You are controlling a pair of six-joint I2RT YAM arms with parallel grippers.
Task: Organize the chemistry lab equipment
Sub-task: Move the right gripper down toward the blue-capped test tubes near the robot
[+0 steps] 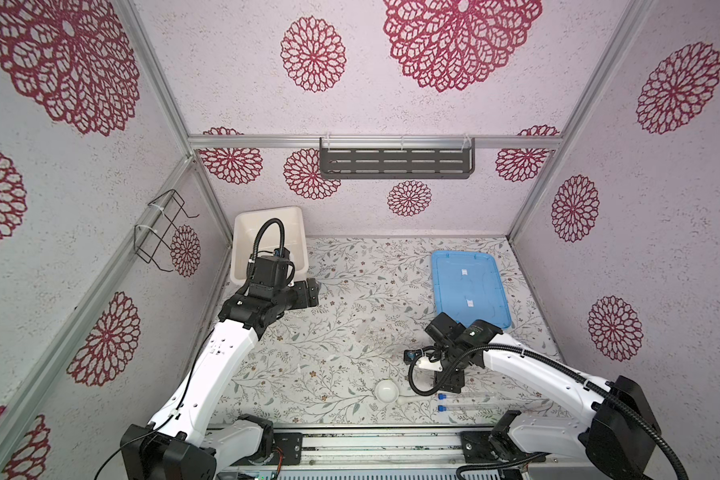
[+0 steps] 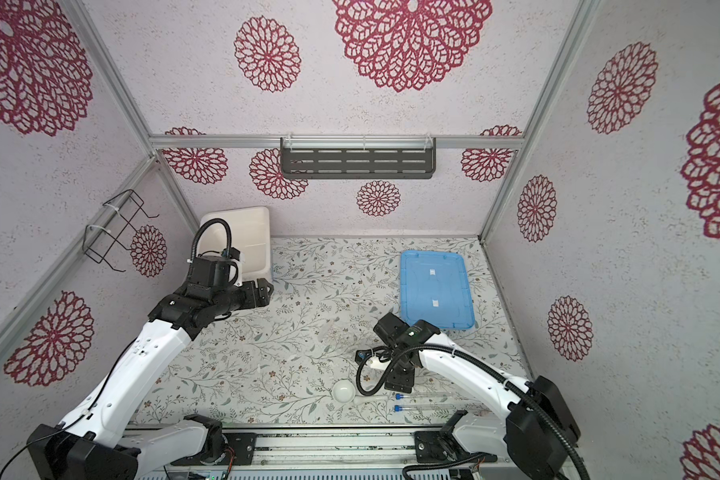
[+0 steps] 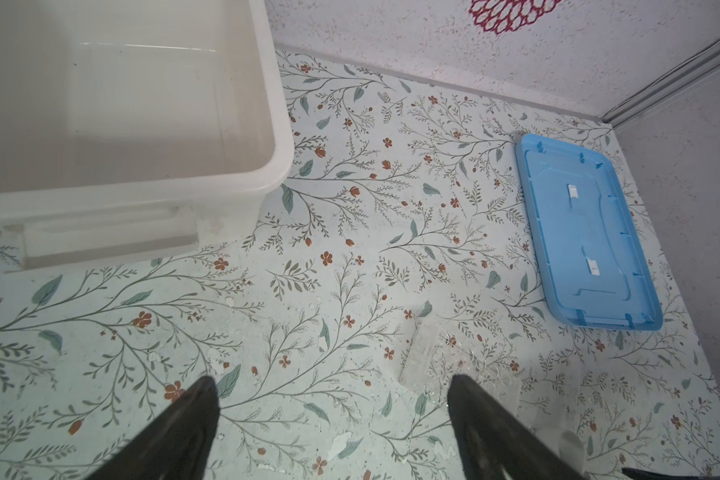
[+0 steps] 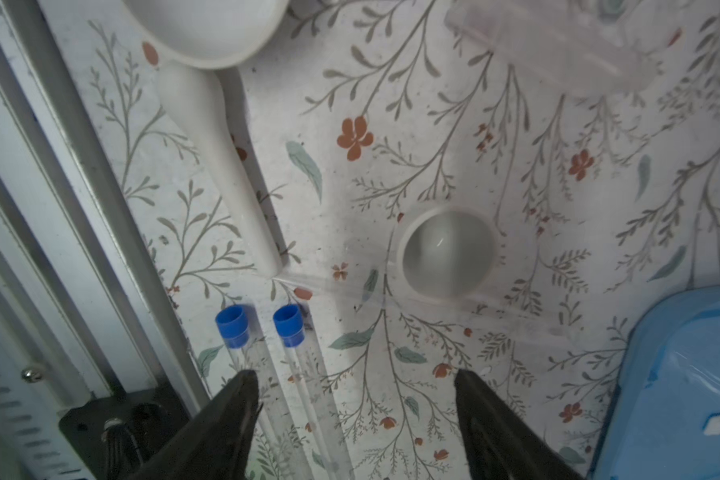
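Two clear tubes with blue caps (image 4: 231,326) (image 4: 288,324) lie side by side near the table's front edge, seen too in a top view (image 1: 443,397) (image 1: 442,409). My right gripper (image 4: 356,386) hangs open just above them; one tube runs between its fingers, the other beside one fingertip (image 4: 242,395). A white pestle (image 4: 221,166) lies against a white bowl (image 4: 208,29). A smaller white bowl (image 4: 447,253) sits close by. The clear rack (image 3: 454,361) lies mid-table. My left gripper (image 3: 333,390) is open and empty, near the tub.
The big white tub (image 3: 275,124) stands at the back left, the flat blue lid (image 1: 470,291) at the right. A grey shelf (image 1: 395,162) hangs on the back wall and a wire holder (image 1: 163,228) on the left wall. A metal rail (image 4: 80,208) runs along the front edge.
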